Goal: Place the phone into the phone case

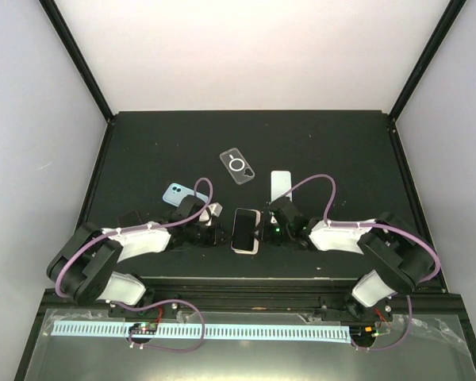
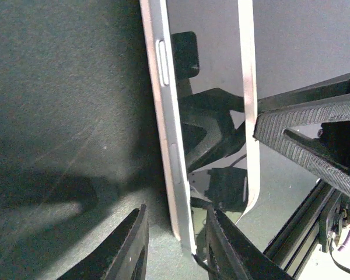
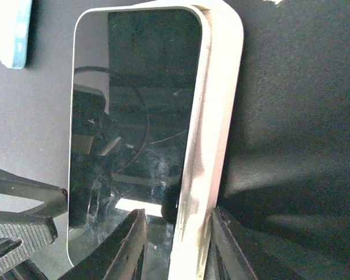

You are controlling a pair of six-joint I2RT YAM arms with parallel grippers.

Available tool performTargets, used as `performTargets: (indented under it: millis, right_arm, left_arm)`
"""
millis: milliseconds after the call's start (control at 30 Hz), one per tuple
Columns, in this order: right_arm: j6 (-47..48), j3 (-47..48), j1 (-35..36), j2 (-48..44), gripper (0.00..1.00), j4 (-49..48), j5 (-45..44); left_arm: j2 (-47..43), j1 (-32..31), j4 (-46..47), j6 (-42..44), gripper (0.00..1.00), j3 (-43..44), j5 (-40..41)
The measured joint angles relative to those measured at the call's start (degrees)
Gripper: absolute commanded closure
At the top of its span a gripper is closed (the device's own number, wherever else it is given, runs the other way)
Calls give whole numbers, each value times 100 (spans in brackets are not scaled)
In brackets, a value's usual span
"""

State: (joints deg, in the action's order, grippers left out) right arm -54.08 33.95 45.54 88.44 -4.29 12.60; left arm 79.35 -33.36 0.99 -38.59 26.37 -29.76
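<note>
Straddling one long edge of the black-screened, pale-rimmed phone (image 1: 246,230), my left gripper (image 2: 176,236) has its jaws apart, with a gap showing on one side. My right gripper (image 3: 178,236) sits astride the opposite edge, and I cannot tell whether it pinches. The phone is between the two, near the front of the black matte table (image 1: 341,151). The clear plastic phone case (image 1: 238,166) with a white ring lies farther back, apart from it, with a light blue flat rectangle (image 1: 177,193) to its left and a white flat rectangle (image 1: 280,183) to its right.
</note>
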Motion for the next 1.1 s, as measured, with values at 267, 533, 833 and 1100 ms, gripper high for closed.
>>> performTargets:
  millis: [267,533,833,1100]
  right_arm:
    - [-72,-173,0,46,68,-396,240]
    - [-179,-229,-26,120,69,-592,299]
    - [-304,-417,-50,133,70,-999,299]
    - [-313,-442,-81,160,68,-1086,289]
  left_arm:
    - [76,-109,205,-42,81,59,0]
    - [192,-192,245,-90,86,85,24]
    - [254,-367,234,-146,89,144,177]
    - [105,-452,20,-177,76,234,533]
